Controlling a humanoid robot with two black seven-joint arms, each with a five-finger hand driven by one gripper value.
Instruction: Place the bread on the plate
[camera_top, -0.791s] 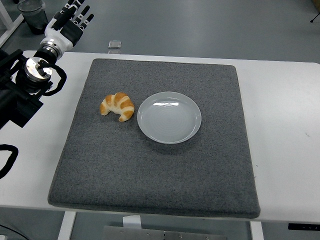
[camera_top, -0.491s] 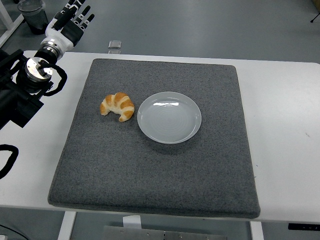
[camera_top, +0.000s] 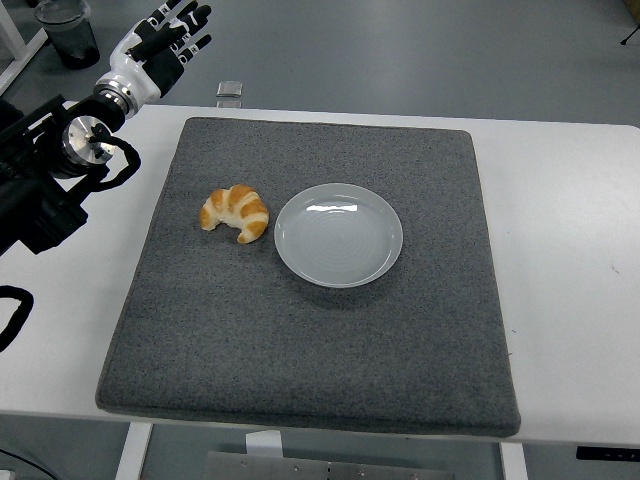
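Note:
A golden croissant (camera_top: 236, 212) lies on the grey mat (camera_top: 310, 350), just left of a pale round plate (camera_top: 339, 235) that holds nothing. The two are close but apart. My left hand (camera_top: 165, 42) is raised past the table's far left corner, well above and left of the croissant, its fingers spread and holding nothing. The black left arm (camera_top: 50, 180) runs in from the left edge. No right arm shows.
The mat covers most of the white table (camera_top: 570, 250). A small clear object (camera_top: 230, 90) sits at the far edge behind the mat. A dark bin (camera_top: 70, 30) stands on the floor at top left.
My left hand has swung to the right, toward the mat's far left corner. The croissant and plate have not moved.

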